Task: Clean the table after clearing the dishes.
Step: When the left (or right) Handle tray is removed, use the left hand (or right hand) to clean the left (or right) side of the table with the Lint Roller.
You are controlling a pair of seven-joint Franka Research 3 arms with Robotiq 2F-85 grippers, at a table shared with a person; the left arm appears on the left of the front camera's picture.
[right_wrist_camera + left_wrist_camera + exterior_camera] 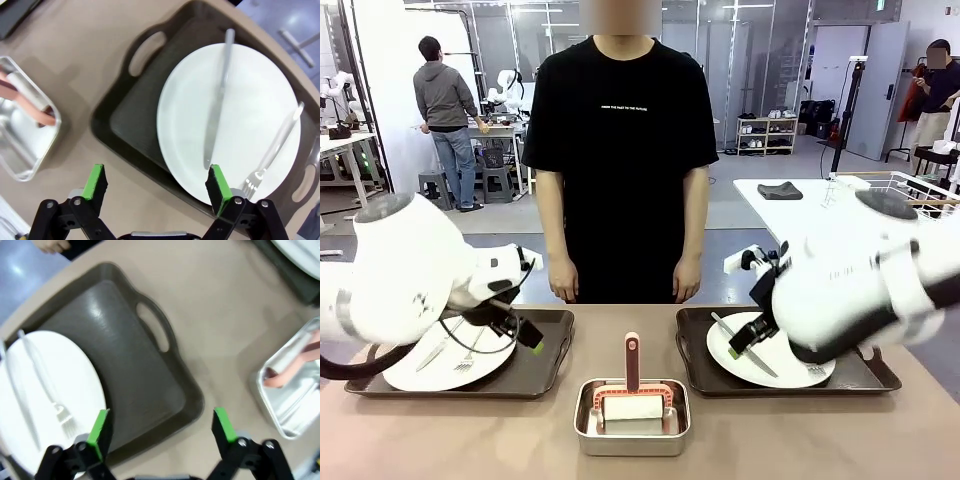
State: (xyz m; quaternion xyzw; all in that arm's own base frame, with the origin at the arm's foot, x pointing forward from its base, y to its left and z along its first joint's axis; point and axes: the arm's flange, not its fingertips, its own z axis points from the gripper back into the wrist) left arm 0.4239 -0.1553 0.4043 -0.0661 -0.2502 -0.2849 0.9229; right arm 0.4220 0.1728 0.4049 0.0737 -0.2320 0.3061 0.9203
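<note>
A: From the front, what sits closest?
B: A steel pan (pixel 632 447) at the near edge of the table (pixel 440 440), in the middle. A pink-framed roller (pixel 632 398) lies in it, handle pointing to the far side.
A: And the dishes?
B: They are on two dark trays, one on either side of the pan. The left tray (pixel 542 370) carries the left plate (pixel 415 375) with a fork (pixel 470 358) and knife (pixel 438 352). The right tray (pixel 695 352) carries the right plate (pixel 782 374), laid likewise. A person (pixel 625 150) stands at the far edge, arms hanging.
A: The grippers?
B: The left gripper (pixel 525 333) hangs over the left tray, and the right gripper (pixel 745 345) over the right plate.
A: And the left wrist view?
B: The left gripper (pixel 161 427) has its fingers spread wide with nothing between them, above the left tray (pixel 125 365) at the corner nearest the pan (pixel 262 387). The left plate (pixel 75 370) lies off to one side.
A: The right wrist view?
B: The right gripper (pixel 156 184) is spread as well and holds nothing. One pad lines up with the rim of the right plate (pixel 185 125), which holds its knife (pixel 217 100) and fork (pixel 275 145). The other pad is over bare table (pixel 75 40) beside the right tray (pixel 130 120). The pan (pixel 52 125) is near.
</note>
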